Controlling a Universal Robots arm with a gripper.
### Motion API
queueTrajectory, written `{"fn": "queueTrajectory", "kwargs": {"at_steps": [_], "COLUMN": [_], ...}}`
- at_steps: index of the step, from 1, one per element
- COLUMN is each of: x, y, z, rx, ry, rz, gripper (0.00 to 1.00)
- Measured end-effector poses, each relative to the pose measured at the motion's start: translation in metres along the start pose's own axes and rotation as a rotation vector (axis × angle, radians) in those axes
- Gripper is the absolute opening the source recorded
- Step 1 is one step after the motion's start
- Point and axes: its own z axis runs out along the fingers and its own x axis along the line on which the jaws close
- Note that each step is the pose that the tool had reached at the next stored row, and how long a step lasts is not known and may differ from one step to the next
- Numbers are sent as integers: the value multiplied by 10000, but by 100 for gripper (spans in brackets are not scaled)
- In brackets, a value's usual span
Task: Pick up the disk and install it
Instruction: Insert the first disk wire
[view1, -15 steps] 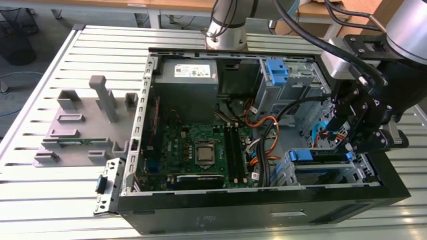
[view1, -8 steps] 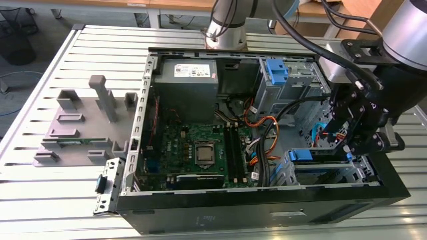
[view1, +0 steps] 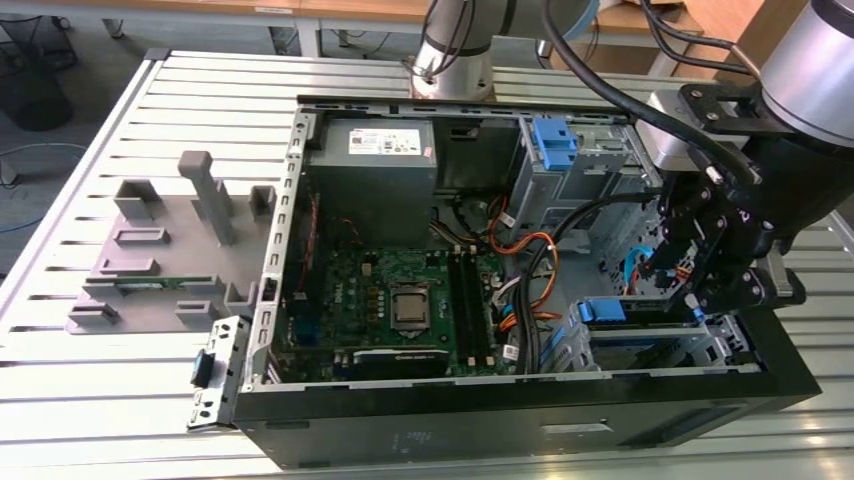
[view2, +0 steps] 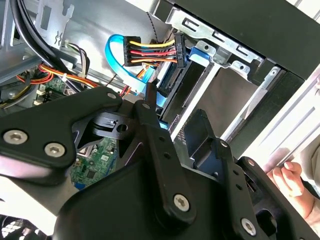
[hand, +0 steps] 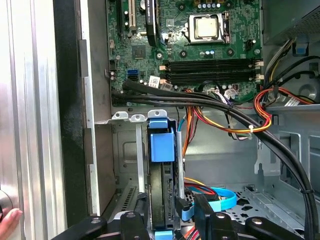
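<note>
One disk (hand: 161, 165) seated on edge in the drive cage (view1: 674, 345); gripper (hand: 189, 210) fingers straddling its rear edge, grip can't tell.

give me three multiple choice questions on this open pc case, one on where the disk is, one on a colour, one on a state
1. Where is the flat silver-metal disk with blue plastic side rails?
A. slotted into the metal drive bay inside the case
B. lying on the grey plastic fixture outside the case
C. lying on top of the grey power-supply box

2. What colour is the flat ribbon cable looping by the disk's connector end?
A. green
B. blue
C. white

3. In what state is the square metal processor on the green motherboard?
A. covered by a fan cooler
B. lying loose outside the case
C. bare in its socket

Key:
1 A: the first wrist view shows it standing between the bay's rails.
2 B: the second wrist view shows a blue loop.
3 C: its metal top is uncovered.
</note>
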Motion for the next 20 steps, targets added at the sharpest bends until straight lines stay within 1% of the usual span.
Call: {"fn": "queueTrajectory", "kwargs": {"at_steps": [7,9,10,13,15,20], "x": [0,0,0,0,0,0], "y": [0,0,0,0,0,0], "z": [0,0,0,0,0,1], "rx": [0,0,0,0,0,0], "ry": [-1,-1,-1,-1,0,-1], "rz": [3,4,5,6,7,9], "gripper": [48,36,36,18,16,16]}}
